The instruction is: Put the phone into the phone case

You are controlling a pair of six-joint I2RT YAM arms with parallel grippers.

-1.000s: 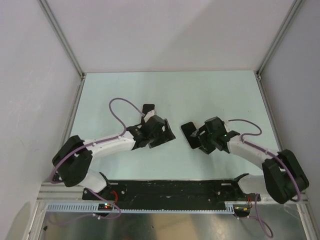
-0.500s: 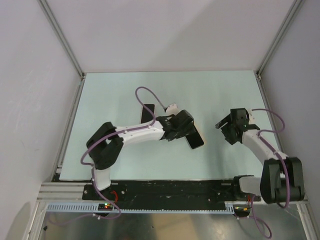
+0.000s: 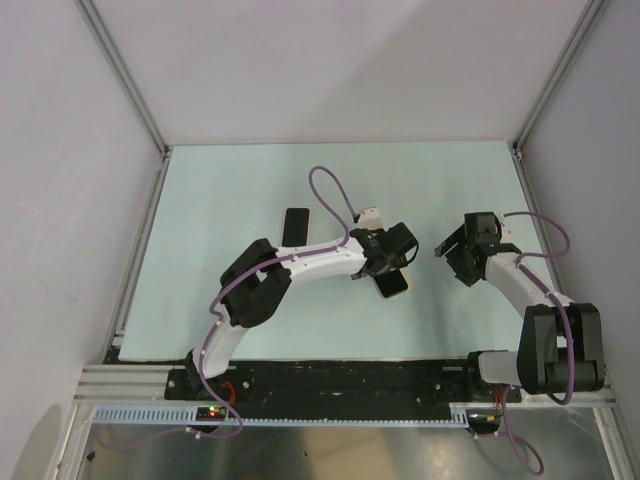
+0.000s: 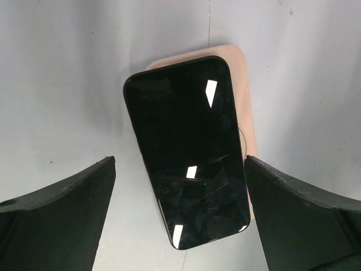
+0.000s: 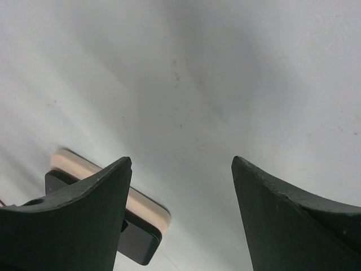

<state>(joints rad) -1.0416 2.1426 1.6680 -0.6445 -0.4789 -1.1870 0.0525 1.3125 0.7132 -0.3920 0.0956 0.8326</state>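
Pale green table (image 3: 220, 180), white walls around. Phone (image 4: 186, 152) lies mid-table, screen up, askew on the phone case (image 4: 243, 84). Pink rim shows along one long side and one end only, so judged not seated. Left pincer (image 4: 179, 161) hangs spread wide over it, gripping nothing, probably placed to press. Right pincer (image 5: 180, 161) stands to the right, parted and empty.

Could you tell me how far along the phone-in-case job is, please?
Done: the phone lies screen-up on the phone case. In hand: the left fingers stand open on either side of it, gripping nothing; the right fingers are open and empty. Left: the phone sits skewed, pink showing along one edge and the far end, so it seems unseated and needs aligning and pressing in.
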